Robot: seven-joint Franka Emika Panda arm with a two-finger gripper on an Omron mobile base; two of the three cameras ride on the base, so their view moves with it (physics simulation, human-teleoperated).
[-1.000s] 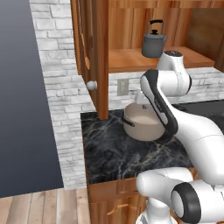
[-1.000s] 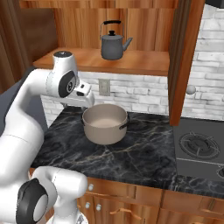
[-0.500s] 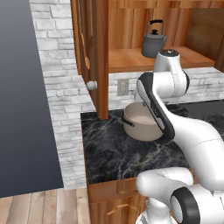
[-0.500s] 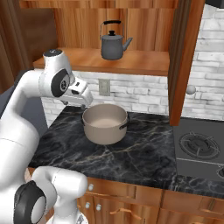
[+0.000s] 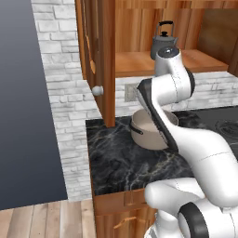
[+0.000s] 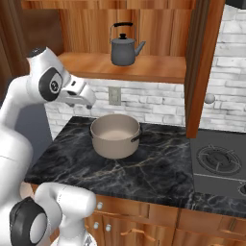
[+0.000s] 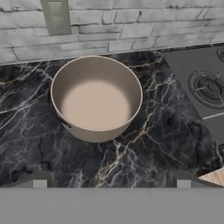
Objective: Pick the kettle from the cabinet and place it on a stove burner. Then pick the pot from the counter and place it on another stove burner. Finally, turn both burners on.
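The dark grey kettle (image 6: 125, 48) stands upright on the plank shelf of the open wooden cabinet (image 6: 144, 68); in the left base view my arm covers the lower part of the kettle (image 5: 163, 39). Below it the beige pot (image 6: 115, 136) sits on the black marble counter (image 6: 149, 170), and it shows from above as the pot (image 7: 96, 97). My gripper (image 6: 85, 97) hangs open and holds nothing, above the counter left of the pot and well below the shelf. Its fingertips (image 7: 40, 180) stand wide apart. A stove burner (image 6: 219, 161) lies to the right.
The cabinet door (image 5: 99, 56) with its round knob (image 5: 97, 90) stands open on the left, and the other door (image 6: 203, 62) hangs beside the cooktop (image 7: 205, 87). A wall outlet (image 7: 55, 15) is set in the brick wall behind the pot.
My arm has risen a little and drawn back to the left, away from the pot. Kettle and pot have not moved.
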